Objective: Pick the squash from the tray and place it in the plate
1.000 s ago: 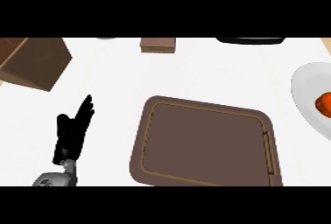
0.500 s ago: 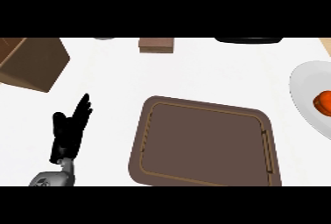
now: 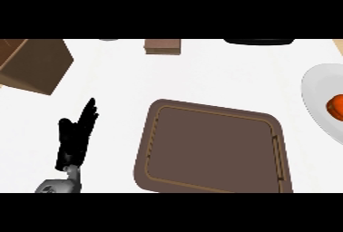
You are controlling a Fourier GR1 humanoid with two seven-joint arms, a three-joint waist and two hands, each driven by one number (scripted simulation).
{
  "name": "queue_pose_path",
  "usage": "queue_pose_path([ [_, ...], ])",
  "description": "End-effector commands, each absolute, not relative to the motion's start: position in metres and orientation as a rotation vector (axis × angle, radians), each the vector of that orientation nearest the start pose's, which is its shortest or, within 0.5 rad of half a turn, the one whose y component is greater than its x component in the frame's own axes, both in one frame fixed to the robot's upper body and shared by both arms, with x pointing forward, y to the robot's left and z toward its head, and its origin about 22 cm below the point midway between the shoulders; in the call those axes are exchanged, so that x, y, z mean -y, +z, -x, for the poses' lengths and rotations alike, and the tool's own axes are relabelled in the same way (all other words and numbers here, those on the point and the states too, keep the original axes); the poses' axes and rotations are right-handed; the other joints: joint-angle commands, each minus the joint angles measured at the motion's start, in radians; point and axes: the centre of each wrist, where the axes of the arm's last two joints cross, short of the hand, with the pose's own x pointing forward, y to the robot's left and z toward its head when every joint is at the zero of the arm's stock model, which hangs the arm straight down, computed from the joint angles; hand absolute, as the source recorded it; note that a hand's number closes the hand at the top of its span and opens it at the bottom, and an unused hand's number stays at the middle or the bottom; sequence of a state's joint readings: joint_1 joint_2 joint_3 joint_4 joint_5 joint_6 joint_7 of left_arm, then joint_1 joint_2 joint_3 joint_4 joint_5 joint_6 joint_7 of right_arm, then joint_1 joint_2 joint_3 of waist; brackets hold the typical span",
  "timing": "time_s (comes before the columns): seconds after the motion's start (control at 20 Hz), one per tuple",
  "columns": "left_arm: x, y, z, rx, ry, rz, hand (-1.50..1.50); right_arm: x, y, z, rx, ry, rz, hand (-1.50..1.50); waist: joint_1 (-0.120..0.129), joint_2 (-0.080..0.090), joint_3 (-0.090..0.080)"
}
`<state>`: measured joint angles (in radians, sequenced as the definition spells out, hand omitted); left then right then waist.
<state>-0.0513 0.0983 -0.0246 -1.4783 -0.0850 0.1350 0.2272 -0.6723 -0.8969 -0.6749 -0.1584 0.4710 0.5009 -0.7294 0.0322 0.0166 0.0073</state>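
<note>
A kitchen, judging by the white worktop [image 3: 201,77] carrying a brown serving tray [image 3: 214,149], a white plate [image 3: 318,102] and a wooden box [image 3: 33,63] at the left.

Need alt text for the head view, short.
An orange squash lies on a white plate at the counter's right edge, beside a brown tray at centre. The left hand rests open at the lower left, fingers up.

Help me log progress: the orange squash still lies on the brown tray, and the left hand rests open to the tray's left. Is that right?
Not quite. The head view shows the brown tray bare; the orange squash lies in the white plate at the right edge. The left hand does rest open left of the tray.
</note>
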Motion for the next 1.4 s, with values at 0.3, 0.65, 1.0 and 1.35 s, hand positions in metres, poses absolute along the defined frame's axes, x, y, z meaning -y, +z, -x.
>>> queue_pose_path([
  [0.3,-0.246,-0.014,-0.249,1.297,-0.065,-0.216,0.0,0.563,0.066,-0.257,1.715,0.252,0.278,-1.5,0.0,0.001,0.0],
  [0.65,-0.25,-0.002,-0.259,1.301,-0.067,-0.218,0.0,0.568,0.073,-0.255,1.661,0.276,0.378,-1.5,0.003,0.001,0.0],
  [1.0,-0.241,-0.014,-0.244,1.298,-0.065,-0.22,0.0,0.562,0.061,-0.256,1.625,0.267,0.451,-1.5,0.017,0.003,0.001],
  [1.35,-0.254,-0.002,-0.262,1.312,-0.058,-0.222,0.0,0.585,0.083,-0.235,1.598,0.267,0.471,-1.5,0.007,0.007,0.002],
])
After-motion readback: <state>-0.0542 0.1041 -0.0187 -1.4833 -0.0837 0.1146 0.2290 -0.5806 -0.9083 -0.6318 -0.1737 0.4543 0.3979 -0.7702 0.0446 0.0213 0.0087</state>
